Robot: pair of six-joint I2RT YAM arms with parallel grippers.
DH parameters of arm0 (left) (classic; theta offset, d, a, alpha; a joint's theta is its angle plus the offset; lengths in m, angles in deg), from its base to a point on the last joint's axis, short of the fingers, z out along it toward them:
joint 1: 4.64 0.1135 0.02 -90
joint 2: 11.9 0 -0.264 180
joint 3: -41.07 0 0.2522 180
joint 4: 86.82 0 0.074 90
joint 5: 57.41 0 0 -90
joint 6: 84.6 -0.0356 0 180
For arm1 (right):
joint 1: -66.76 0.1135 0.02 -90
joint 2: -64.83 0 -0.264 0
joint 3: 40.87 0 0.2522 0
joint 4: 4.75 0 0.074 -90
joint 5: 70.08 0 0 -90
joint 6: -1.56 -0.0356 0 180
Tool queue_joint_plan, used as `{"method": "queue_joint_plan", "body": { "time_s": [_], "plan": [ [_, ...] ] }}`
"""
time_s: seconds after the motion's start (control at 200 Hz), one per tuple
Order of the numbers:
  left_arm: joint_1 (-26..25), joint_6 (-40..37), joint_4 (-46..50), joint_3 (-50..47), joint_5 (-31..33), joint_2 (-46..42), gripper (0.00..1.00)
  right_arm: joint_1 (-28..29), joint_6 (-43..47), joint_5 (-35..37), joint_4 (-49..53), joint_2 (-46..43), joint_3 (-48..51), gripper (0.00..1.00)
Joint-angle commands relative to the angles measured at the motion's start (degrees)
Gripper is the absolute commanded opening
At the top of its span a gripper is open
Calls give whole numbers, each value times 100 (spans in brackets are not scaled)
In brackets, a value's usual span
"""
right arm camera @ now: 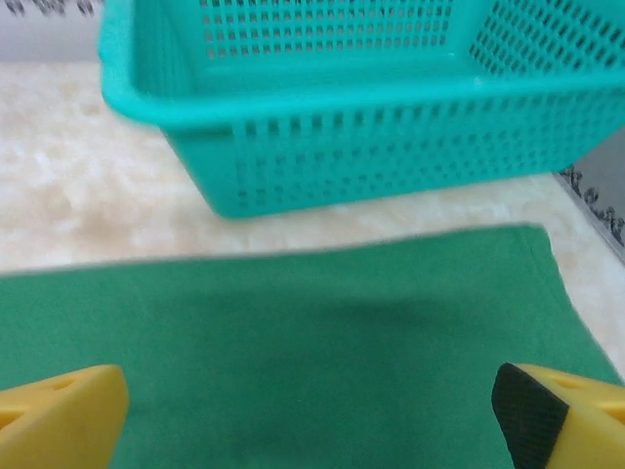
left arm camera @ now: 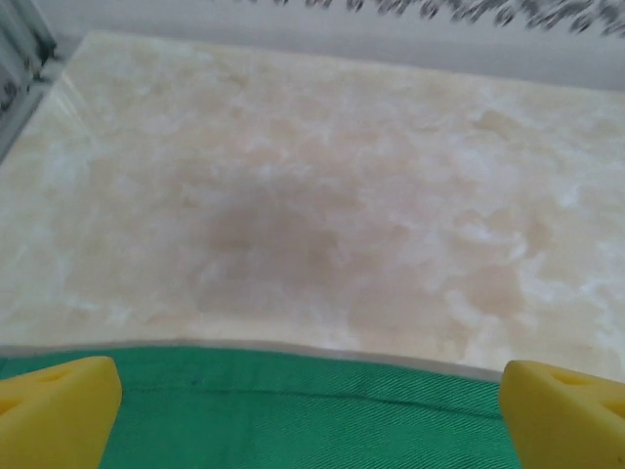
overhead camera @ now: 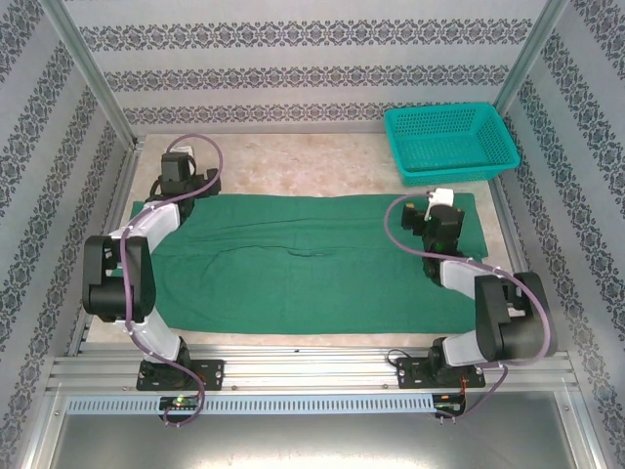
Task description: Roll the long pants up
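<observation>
across a pale marbled beige table, a large pair of dark green soft fabric long pants lies spread flat, running left to right over the middle and near part of the surface, from beside the left arm to beside the right arm. faint creases cross the cloth near its centre.

at the far right corner of the table stands a teal plastic mesh basket, rectangular and upright. the right wrist view shows a strip of bare table between its near wall and the far edge of the pants.

the left gripper hangs over the far edge of the pants at their left end, its jaws spread wide with nothing between them. its yellow fingertips sit at the two lower corners of the left wrist view, above green cloth, with bare marbled table ahead. they do not touch the fabric.

the right gripper is poised above the far right corner of the pants, facing the basket, its jaws likewise spread wide and holding nothing. one of its yellow fingertips shows at lower left, the other at lower right with a black pad on its inner face.
</observation>
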Motion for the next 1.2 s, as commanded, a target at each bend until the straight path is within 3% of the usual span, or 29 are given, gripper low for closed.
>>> {"method": "queue_joint_plan", "body": {
  "time_s": [0.0,0.1,0.195,0.535,0.889,1.194],
  "plan": [
    [249,439,641,153,32,-8,100,-269,-494,-501,1212,-322,-782,98],
    [434,653,877,290,717,-61,100,-286,-658,-1016,1779,-127,-1207,98],
    [822,899,1464,701,946,96,100,-286,-793,-1056,1971,97,-1345,98],
    [2058,1497,1697,1363,-394,1072,95,-286,-1161,-1399,2581,423,-1716,98],
    [2115,1448,2241,2342,-729,2188,94,-286,-1172,-1289,2867,262,-1704,98],
    [2124,1391,2746,2782,-707,2563,97,-286,-1232,-1251,2971,437,-1813,98]
  ]
}}
